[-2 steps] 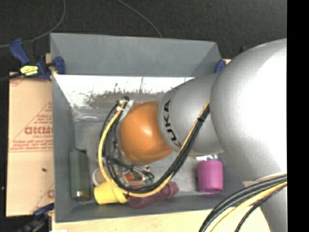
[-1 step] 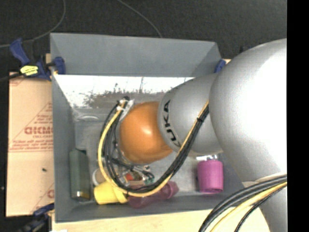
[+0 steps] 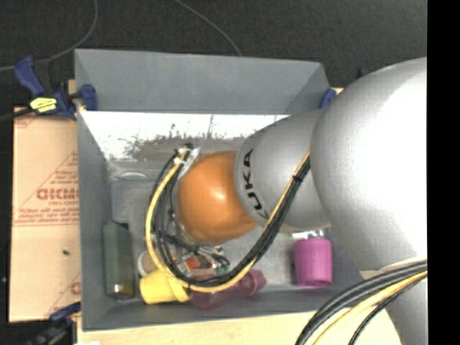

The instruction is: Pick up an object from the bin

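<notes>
end effector (image 3: 195, 259): you're hanging it low in the bin (image 3: 201, 85), tucked under the orange cover (image 3: 212, 196); can't tell if it's wide or narrow
yellow cup (image 3: 159, 289): lying just beside it, against the bin's wall at the view's bottom
magenta cylinder (image 3: 313, 261): sitting toward the bin's right side

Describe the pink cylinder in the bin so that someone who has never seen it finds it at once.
Find the grey metal bin, then its lower right corner, beside the silver arm. There sits the pink cylinder, apart from the yellow piece and the pale purple piece to its left: bright magenta, short, thick.
</notes>
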Tool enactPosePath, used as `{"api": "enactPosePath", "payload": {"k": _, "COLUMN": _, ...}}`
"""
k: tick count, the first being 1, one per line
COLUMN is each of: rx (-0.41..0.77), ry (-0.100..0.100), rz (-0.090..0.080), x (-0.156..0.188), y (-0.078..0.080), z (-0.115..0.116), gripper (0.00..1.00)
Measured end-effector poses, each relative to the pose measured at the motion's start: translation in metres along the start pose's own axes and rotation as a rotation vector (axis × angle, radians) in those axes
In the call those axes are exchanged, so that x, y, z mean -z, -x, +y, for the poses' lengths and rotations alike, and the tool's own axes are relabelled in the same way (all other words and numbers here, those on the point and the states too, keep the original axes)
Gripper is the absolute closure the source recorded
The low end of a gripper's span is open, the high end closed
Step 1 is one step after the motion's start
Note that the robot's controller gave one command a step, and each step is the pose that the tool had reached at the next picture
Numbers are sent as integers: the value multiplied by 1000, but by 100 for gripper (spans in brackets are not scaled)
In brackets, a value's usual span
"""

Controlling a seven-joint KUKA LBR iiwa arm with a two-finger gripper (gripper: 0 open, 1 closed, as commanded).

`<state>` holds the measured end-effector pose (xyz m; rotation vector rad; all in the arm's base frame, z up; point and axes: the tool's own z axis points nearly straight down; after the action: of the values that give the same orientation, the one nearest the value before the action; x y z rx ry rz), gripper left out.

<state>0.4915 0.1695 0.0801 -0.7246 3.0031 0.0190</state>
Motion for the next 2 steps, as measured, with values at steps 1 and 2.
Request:
{"api": "enactPosePath", "payload": {"k": 1, "rx": 0, "ry": 0, "rz": 0, "x": 0, "y": 0, "z": 0, "gripper": 100}}
{"api": "enactPosePath", "payload": {"k": 2, "rx": -1, "ry": 0, "rz": 0, "x": 0, "y": 0, "z": 0, "gripper": 100}}
